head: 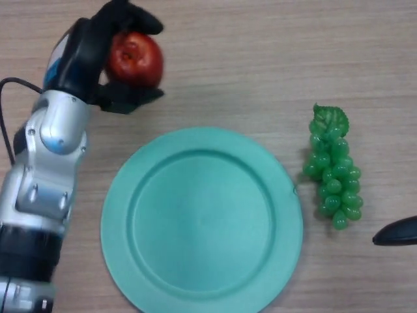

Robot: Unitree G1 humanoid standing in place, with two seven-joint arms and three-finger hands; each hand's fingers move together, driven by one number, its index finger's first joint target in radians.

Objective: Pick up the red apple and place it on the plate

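The red apple [135, 59] is at the upper left, held in my left hand [98, 45], whose fingers curl over its top and whose thumb wraps under it. The apple is beyond the far left rim of the round green plate [202, 222], which lies in the middle of the wooden table with nothing on it. Whether the apple rests on the table or is lifted off it I cannot tell. Only a black tip of my right hand [397, 233] shows at the right edge.
A bunch of green grapes [333, 168] lies on the table just right of the plate. My left arm runs along the left edge of the view.
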